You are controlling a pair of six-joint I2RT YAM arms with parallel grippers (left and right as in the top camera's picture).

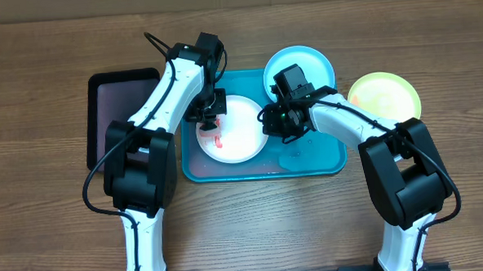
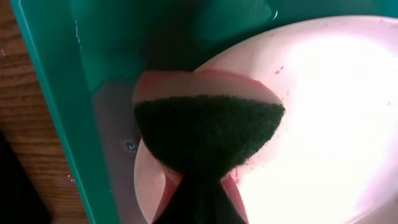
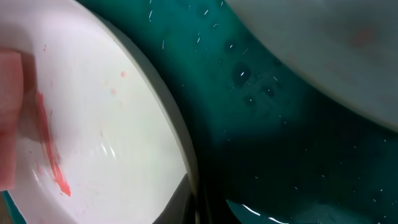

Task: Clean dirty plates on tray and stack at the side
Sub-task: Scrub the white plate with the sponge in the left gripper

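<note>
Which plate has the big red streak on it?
The white plate, inside the tray. From above, the blue plate at the tray's back edge and the yellow-green plate on the table show none.

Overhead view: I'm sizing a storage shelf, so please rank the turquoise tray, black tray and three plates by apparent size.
1. turquoise tray
2. black tray, partly hidden
3. white plate, light blue plate and yellow-green plate: these look alike, so they are not ranked.
</note>
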